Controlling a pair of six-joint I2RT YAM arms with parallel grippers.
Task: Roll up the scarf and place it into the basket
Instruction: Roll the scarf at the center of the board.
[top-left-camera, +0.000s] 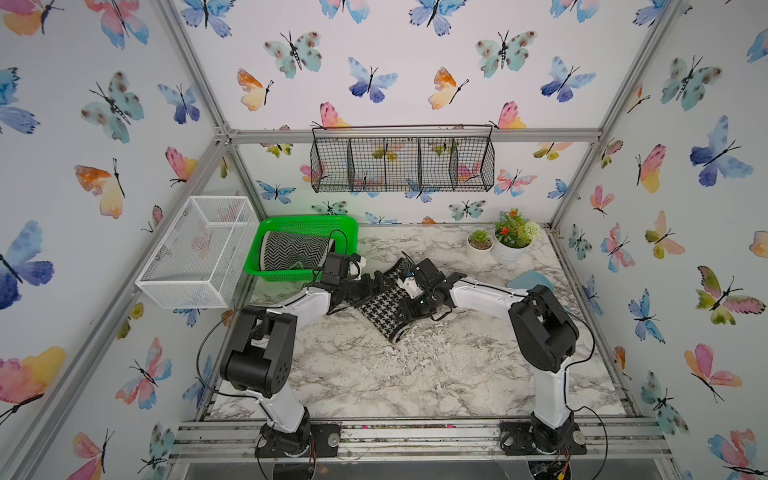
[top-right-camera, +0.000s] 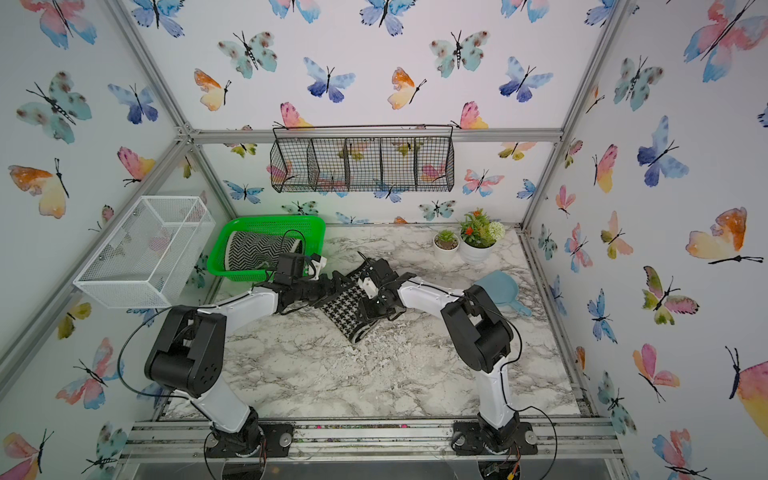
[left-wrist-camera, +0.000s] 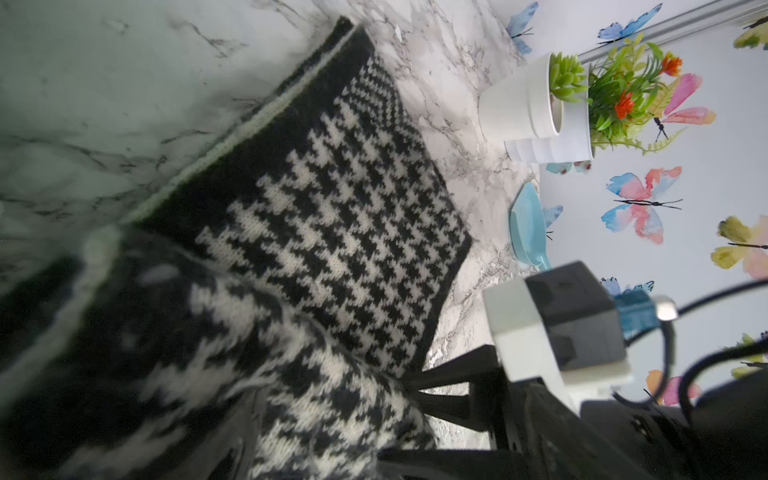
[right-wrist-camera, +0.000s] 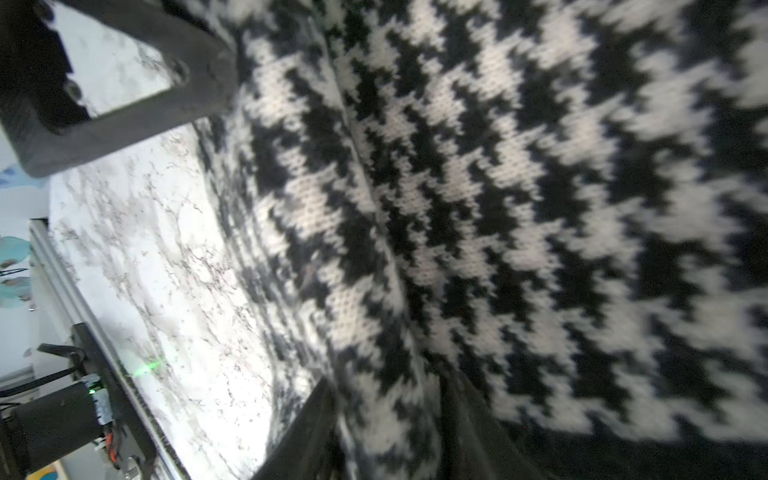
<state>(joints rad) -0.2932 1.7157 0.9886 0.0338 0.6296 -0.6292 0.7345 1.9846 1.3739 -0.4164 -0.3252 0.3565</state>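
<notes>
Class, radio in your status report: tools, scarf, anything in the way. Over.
Left tool, right tool open at houndstooth scarf, part-rolled on table. Green basket already holds a chevron roll.

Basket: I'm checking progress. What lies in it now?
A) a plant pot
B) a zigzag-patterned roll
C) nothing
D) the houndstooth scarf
B: a zigzag roll sits inside the basket; the houndstooth scarf lies on the table.
</notes>
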